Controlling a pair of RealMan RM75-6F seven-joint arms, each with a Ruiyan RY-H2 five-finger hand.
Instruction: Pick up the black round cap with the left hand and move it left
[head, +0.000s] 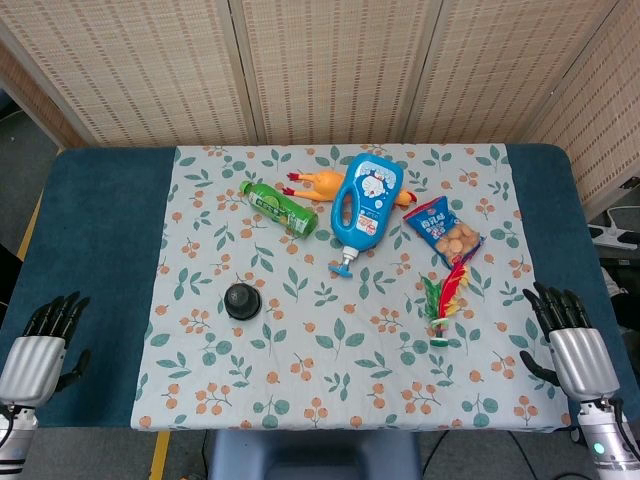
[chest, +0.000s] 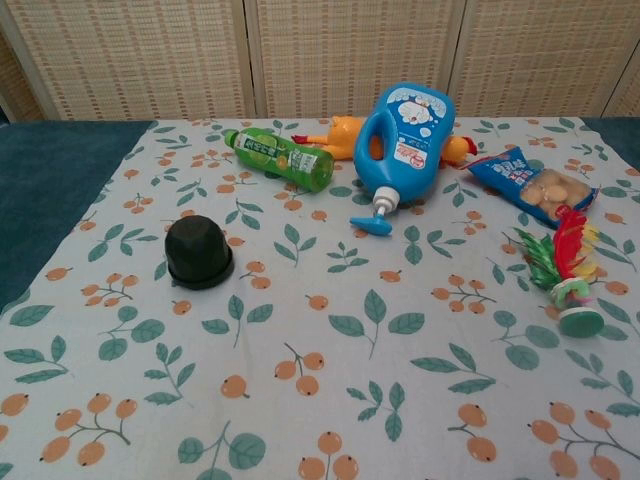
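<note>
Sitting upright on the leaf-and-berry tablecloth (head: 300, 380), the black round cap (head: 241, 300) lies in the left half of the cloth, well apart from every other thing and nearer the front edge than the back. Toward the back edge a green bottle (head: 279, 208) lies on its side, with a yellow rubber chicken (head: 318, 184) beside it and a blue pump bottle (head: 365, 205) lying partly over the chicken, its nozzle pointing toward the front. Right of these lie a blue snack bag (head: 444, 230) and a feathered shuttlecock (head: 445, 296). The left hand (head: 40, 345) hovers over the front left corner of the blue tabletop (head: 100, 230), fingers apart and holding nothing. The right hand (head: 570, 335) hovers over the front right corner, likewise spread and empty.
</note>
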